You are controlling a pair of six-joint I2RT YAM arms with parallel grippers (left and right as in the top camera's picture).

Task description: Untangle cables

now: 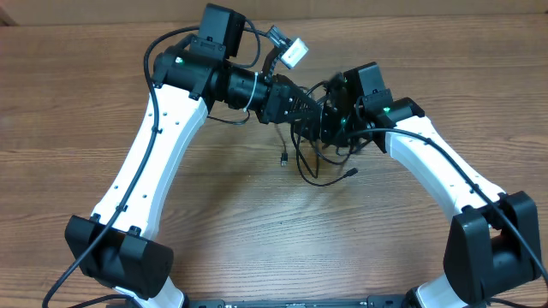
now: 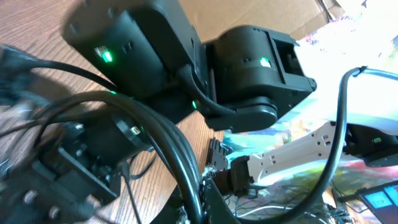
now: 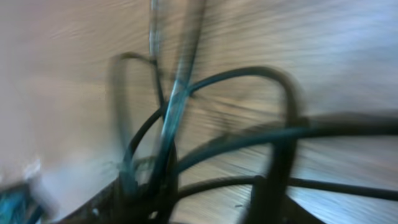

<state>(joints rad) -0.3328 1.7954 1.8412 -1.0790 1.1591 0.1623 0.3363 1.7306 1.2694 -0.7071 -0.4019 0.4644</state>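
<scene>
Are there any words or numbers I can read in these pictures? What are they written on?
No text can be read in any view.
Small white piece above the cables: too small to show any writing.
Bluish panel at the edge of the left wrist view: blurred, unreadable.
Right wrist view: all motion blur, nothing to read.
</scene>
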